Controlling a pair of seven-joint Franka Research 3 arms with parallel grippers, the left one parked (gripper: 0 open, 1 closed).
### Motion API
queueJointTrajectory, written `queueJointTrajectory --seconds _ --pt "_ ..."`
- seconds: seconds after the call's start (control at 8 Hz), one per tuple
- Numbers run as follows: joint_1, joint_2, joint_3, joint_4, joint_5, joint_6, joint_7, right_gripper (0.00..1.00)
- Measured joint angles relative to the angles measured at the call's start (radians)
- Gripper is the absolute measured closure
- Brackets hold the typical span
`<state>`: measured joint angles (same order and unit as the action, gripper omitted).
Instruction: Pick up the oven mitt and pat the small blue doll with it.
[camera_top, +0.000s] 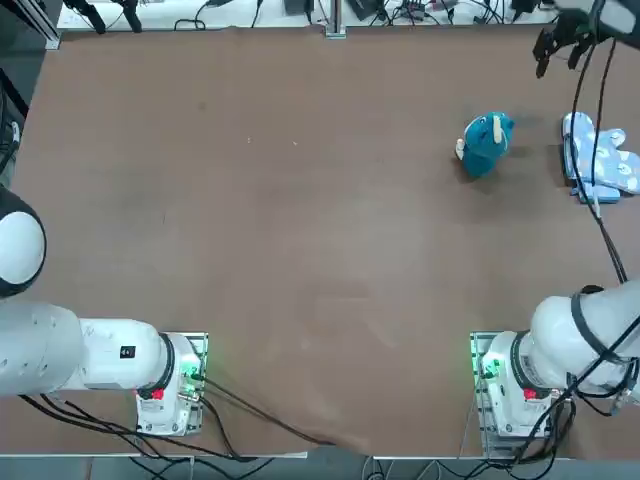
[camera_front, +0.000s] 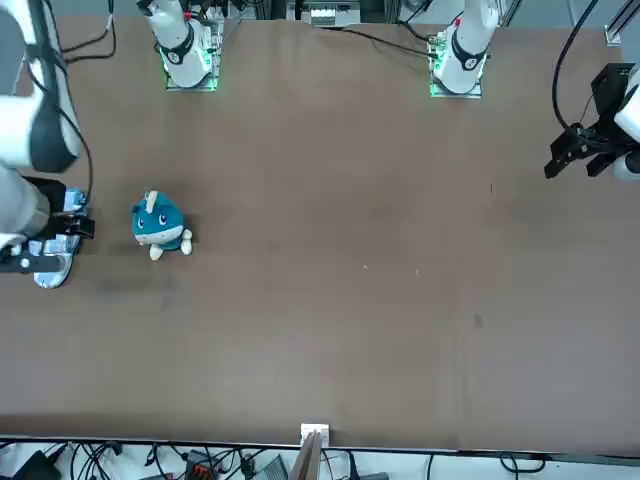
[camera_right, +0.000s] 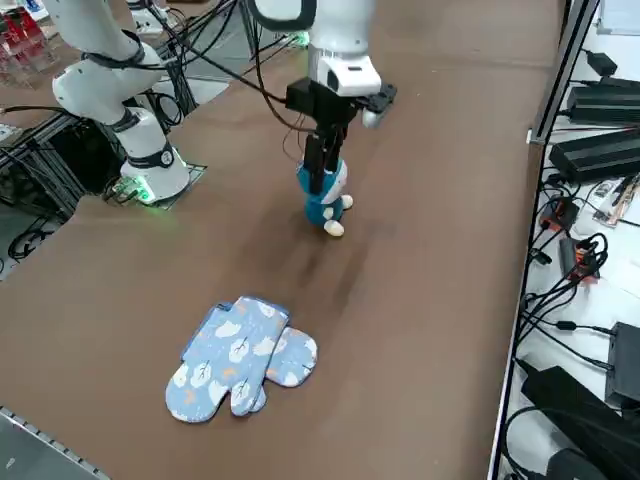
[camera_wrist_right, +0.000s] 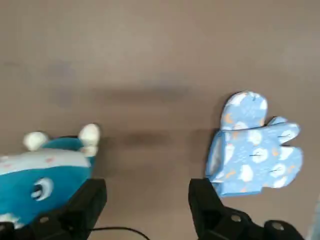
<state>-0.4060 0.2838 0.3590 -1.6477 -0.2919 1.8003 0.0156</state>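
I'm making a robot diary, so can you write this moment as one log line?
right tool: open, above table | mitt: on table | doll: on table

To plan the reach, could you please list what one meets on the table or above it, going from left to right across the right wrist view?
Blue doll, then the right end effector, open, then the light-blue oven mitts.

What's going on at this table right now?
The robot's right gripper hovers open above the table, holding nothing. The oven mitt lies flat on the tabletop, not picked up. The small blue doll is on the table a little way off, so no patting is happening.
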Motion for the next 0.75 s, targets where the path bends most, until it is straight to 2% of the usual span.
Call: queueJointTrajectory --seconds 0.38,0.75 --pt "-0.003 -0.056 -0.002 0.09 0.141 -0.109 0.0 0.0" --pt "-0.003 -0.068 0.0 0.202 0.183 -0.236 0.0 0.0"
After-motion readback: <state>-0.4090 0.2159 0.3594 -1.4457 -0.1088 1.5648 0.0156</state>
